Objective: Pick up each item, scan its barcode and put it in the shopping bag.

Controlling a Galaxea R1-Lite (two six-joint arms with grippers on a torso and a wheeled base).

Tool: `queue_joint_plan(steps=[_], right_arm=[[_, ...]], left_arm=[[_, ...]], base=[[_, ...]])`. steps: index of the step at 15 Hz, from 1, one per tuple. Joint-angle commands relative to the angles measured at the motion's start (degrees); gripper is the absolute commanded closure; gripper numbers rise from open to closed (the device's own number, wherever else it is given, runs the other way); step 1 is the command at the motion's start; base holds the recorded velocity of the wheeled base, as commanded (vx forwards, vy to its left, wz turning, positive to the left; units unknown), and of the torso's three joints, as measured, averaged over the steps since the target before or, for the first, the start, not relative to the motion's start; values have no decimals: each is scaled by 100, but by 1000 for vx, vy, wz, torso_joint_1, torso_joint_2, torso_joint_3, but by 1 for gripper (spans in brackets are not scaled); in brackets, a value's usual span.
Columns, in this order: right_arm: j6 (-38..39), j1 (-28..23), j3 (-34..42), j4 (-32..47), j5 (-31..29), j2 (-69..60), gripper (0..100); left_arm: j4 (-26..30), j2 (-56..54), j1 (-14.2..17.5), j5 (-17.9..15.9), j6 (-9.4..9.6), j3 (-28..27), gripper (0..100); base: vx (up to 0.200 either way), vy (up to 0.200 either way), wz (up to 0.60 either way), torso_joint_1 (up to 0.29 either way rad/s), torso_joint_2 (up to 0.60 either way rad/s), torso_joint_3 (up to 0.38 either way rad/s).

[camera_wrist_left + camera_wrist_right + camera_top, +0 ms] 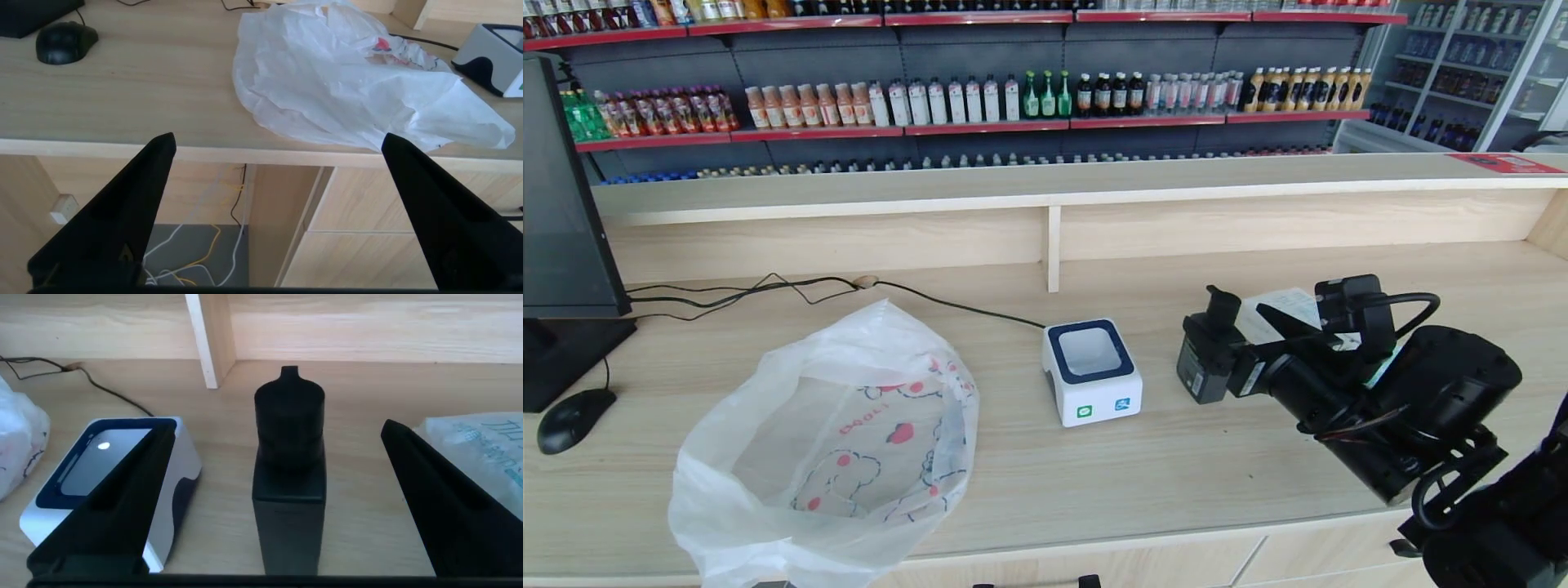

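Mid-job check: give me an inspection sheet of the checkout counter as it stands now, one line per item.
Surface: wooden counter, no spills seen.
Job's things: shopping bag open on the robot's left, empty; scanner mid-counter; black bottle upright to its right; white packet beyond, partly hidden by the right arm.
Clutter: mouse and monitor at far left.
Grippers: right tool open, facing the black bottle, not touching; left tool open, low before the counter's front edge.
Cables: scanner cable runs left behind the bag; loose wires under the counter.
Surroundings: shelves of bottles behind.
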Motion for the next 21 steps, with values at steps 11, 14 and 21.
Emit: queue_joint_plan(steps=[11,14,21], right_arm=[[6,34,-492,-6,0,764,0],[59,34,-475,-6,0,808,0],[147,34,-422,-6,0,940,0]], left_arm=[[-13,-2,1,3,-4,0,0],[-4,-2,1,3,-4,0,0],[-13,-2,1,3,-4,0,0]], base=[[0,0,0,0,0,0],[0,0,0,0,0,0],[0,0,0,0,0,0]])
